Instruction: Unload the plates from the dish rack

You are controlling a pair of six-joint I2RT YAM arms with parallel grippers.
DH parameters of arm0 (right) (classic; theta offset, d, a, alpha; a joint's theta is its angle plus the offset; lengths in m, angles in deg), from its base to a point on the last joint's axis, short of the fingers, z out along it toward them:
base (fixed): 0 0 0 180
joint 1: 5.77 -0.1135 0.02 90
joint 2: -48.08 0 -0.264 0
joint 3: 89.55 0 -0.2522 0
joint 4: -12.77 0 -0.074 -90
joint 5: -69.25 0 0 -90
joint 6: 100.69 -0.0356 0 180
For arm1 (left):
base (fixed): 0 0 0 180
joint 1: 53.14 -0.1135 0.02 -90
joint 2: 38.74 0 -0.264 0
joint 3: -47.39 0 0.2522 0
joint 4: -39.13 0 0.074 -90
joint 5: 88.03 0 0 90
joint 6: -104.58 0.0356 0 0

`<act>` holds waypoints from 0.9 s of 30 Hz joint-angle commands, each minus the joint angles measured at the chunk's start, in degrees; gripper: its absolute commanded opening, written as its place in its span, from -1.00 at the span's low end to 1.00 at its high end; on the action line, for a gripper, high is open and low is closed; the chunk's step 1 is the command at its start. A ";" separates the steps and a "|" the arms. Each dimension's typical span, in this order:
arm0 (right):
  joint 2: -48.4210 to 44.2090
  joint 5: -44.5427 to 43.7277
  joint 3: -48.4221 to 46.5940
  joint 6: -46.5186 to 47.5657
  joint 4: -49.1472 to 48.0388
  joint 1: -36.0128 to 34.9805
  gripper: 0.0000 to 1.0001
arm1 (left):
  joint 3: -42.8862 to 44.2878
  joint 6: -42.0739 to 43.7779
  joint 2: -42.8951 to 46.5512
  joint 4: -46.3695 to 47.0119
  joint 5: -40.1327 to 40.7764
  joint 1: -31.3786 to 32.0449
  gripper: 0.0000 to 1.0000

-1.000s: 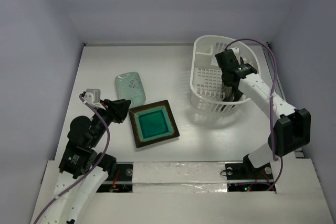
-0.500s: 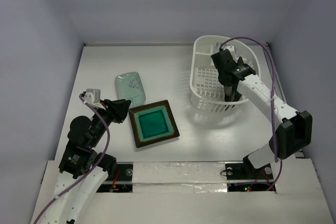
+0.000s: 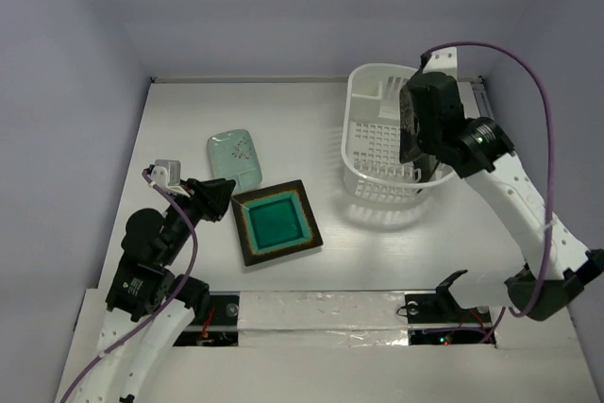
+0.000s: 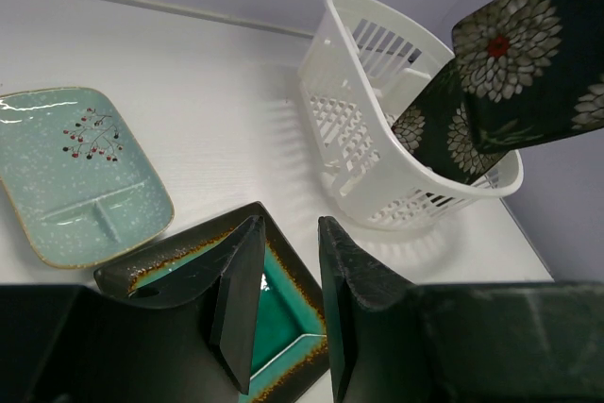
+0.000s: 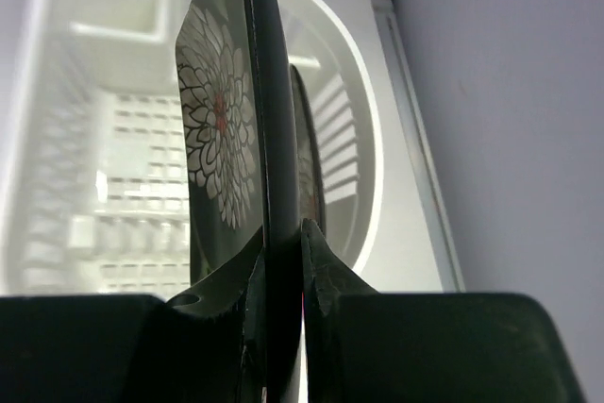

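Far left: my left gripper [image 3: 219, 197] is idling low over the table, fingers apart and holding nothing, its tips just beside the far-left corner of the teal-centred plate [image 3: 276, 222]. It is sitting where it was a second ago.

The mint-green plate [image 3: 235, 158] is lying flat on the table just behind it. The teal-centred one is lying flat in front, close to it but possibly not touching. I'm counting both as unloaded.

Moving right: the dish rack [image 3: 363, 110] is standing at the table's far right. The second flower plate [image 4: 439, 139] is leaning on edge inside it at the right end.

Far right is where the change is. A second ago my right gripper [image 5: 281, 261] was down inside the rack. Now it is riding higher, clamped on the upper edge of the first flower plate [image 4: 528, 63]. That plate is hanging edge-up above the rack and looks clear of the rim.

I'm judging the third plate's extraction done. It needs carrying left to open table, and one plate is waiting after that.
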 commanded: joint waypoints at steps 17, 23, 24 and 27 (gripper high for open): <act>-12.42 43.15 27.50 -21.75 -47.50 -17.60 -1.00 | 0.80 -0.22 -2.35 1.98 1.03 -2.02 -0.47; -5.84 44.91 33.04 -27.55 -58.40 -20.95 -1.00 | 0.71 -0.22 -3.05 2.16 0.59 -3.17 -0.38; -4.87 45.17 33.40 -28.86 -59.39 -21.56 -1.00 | 0.71 -0.22 -3.22 2.16 0.51 -3.17 -0.38; -1.80 45.26 35.15 -31.58 -63.43 -22.18 -1.00 | 0.62 -0.22 -3.31 2.25 0.42 -3.69 -0.36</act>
